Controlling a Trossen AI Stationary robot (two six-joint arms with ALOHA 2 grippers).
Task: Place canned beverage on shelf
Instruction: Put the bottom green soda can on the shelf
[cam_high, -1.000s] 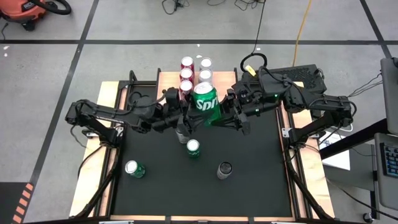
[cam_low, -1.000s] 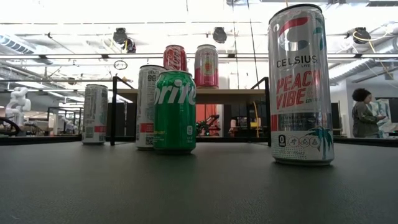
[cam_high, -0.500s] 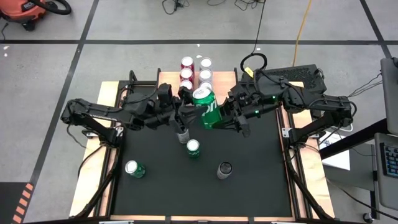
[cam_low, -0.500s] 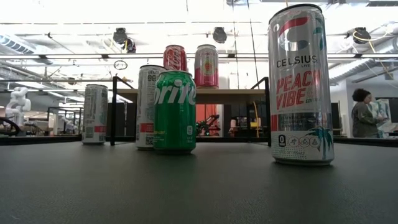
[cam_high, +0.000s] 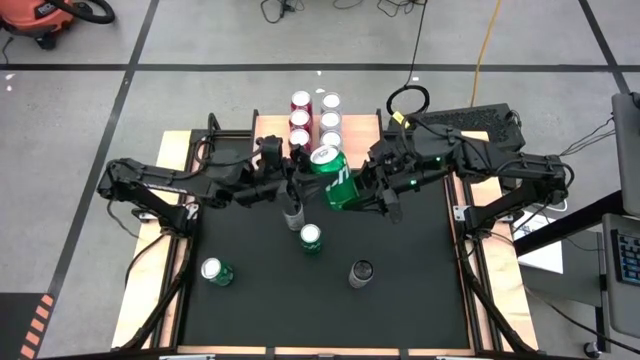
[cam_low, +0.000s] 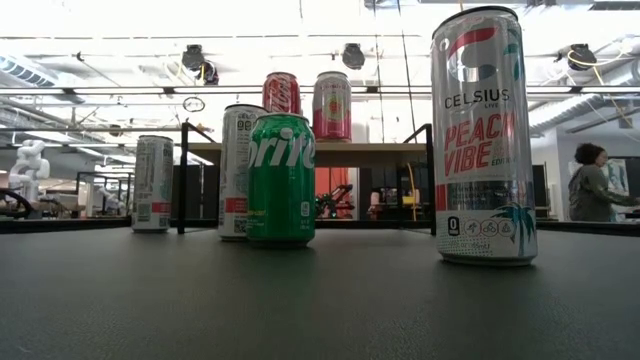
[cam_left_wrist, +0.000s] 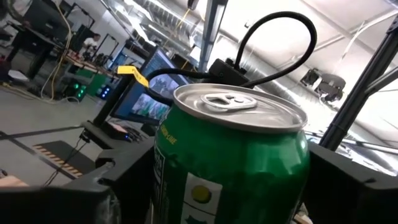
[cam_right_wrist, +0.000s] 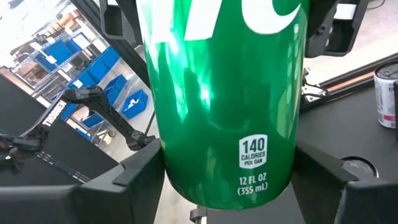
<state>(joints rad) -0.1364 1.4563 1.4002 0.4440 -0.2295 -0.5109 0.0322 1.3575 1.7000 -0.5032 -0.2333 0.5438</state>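
Note:
A green Sprite can (cam_high: 335, 180) hangs tilted in the air above the black mat (cam_high: 420, 290), between my two grippers. My right gripper (cam_high: 358, 188) comes from the table's right and is shut on it. My left gripper (cam_high: 300, 178) comes from the left. Its open fingers (cam_left_wrist: 118, 186) stand on either side of the can's upper part (cam_left_wrist: 230, 155). The shelf (cam_low: 370, 153) stands at the far edge and bears several red and pink cans (cam_high: 300, 118). My right gripper pinches the can's lower body (cam_right_wrist: 227, 168) between its two fingers (cam_right_wrist: 134, 180), which lie across the can. It comes about level from the table's right. The can is lifted clear of the mat, its top (cam_high: 322, 155) tipped toward the far edge. Whether my left gripper touches the can, I cannot tell.
Several cans stand on the mat: a slim one (cam_high: 293, 215) under the grippers, a Sprite can (cam_high: 311, 237), a green-topped one (cam_high: 212, 270) near left and a dark-topped one (cam_high: 360, 272). A person (cam_low: 590, 180) is in the room behind.
The Sprite can has turned a little in my right gripper and now stands more tipped, its top nearer the left gripper. My left gripper has shifted slightly toward the can.

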